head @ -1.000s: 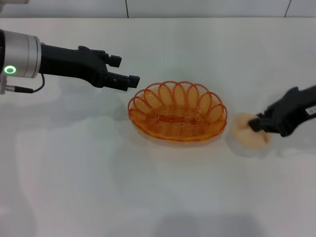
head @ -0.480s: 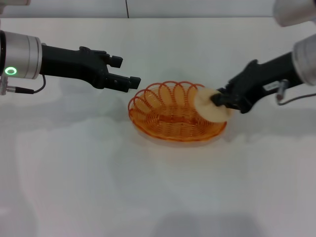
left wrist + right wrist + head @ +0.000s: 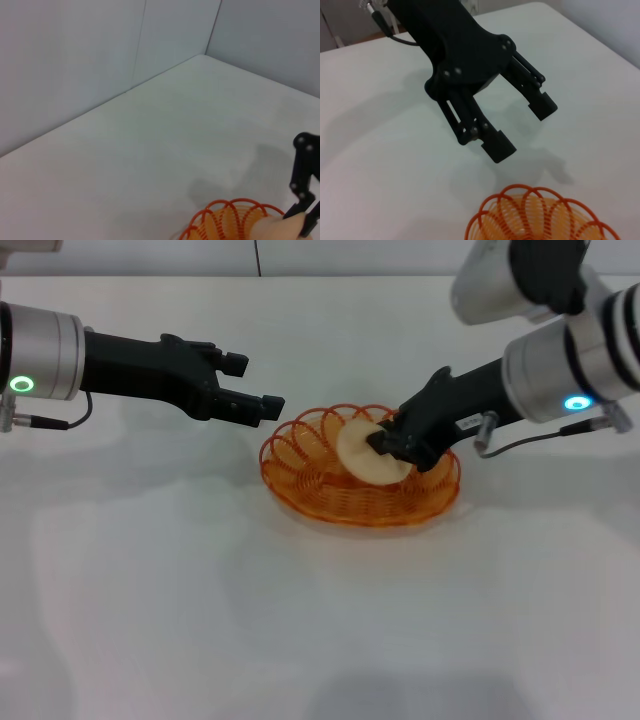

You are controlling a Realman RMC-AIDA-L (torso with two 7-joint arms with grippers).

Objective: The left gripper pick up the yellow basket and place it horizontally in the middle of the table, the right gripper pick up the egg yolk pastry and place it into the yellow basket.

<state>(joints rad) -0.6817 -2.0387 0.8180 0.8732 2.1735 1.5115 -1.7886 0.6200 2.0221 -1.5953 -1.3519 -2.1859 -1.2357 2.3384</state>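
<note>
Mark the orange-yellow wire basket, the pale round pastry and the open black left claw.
orange-yellow wire basket (image 3: 330, 502), head view, near woven wall.
pale round pastry (image 3: 358, 452), head view, exposed face.
open black left claw (image 3: 253, 383), head view, midway between fingertips.

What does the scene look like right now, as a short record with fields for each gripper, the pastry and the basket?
left gripper: open, empty, hovering beside the basket's rim
right gripper: shut on the pastry, over the basket
pastry: held tilted above the basket's inside, not yet released
basket: upright on the table, lying crosswise near its middle
</note>
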